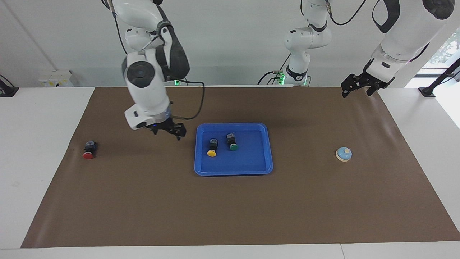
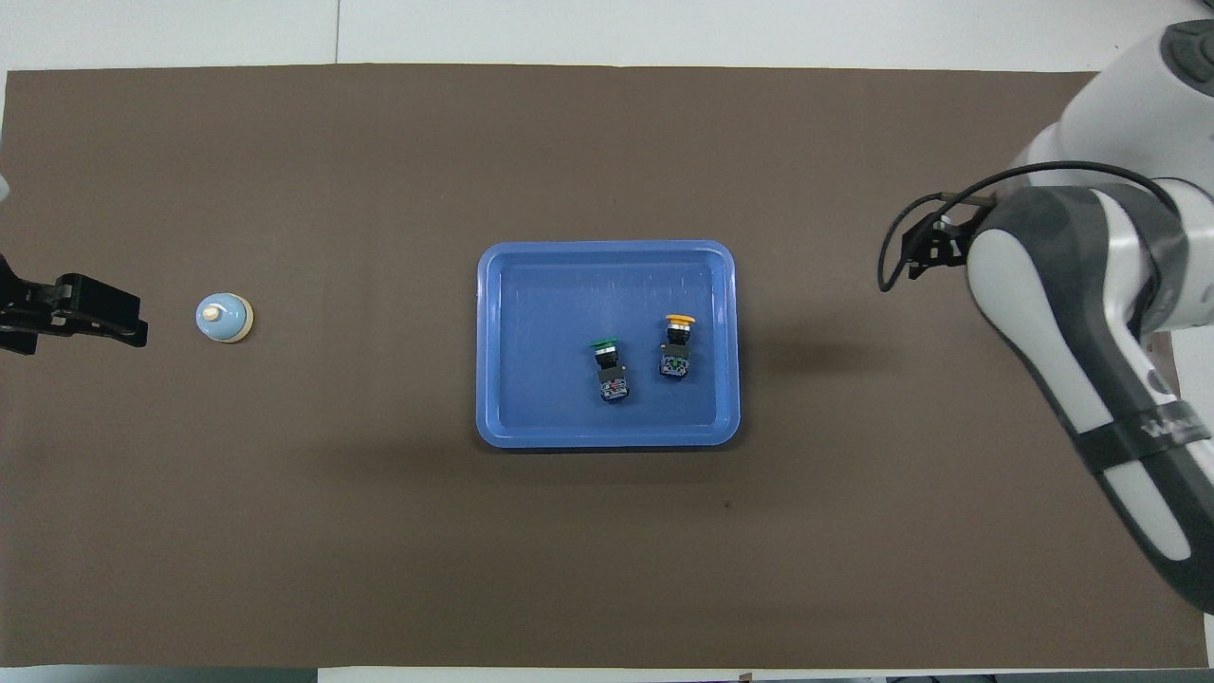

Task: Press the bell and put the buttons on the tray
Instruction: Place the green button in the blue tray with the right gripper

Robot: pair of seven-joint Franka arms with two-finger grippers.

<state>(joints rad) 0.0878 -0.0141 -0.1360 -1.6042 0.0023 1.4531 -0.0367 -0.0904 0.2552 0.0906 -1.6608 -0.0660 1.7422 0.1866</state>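
A brown mat [image 1: 230,201] covers most of my table. At its centre sits the blue tray [image 1: 251,167], and two of the three buttons already lie inside it, side by side: the green button [image 1: 232,142] and the yellow button [image 1: 212,147], each tipped on its side. The red button [image 1: 89,150] is left to fetch; it lies on the mat near the edge at my right arm's end of the table. The bell [image 1: 344,154] stands near the edge at my left arm's end, and nothing shows whether it has been pressed.

My right gripper [image 1: 168,130] hangs empty, jaws wide, over bare mat between the tray and the red button. My left gripper [image 1: 359,85] waits, open and empty, over the middle of the mat's edge at my left arm's end.
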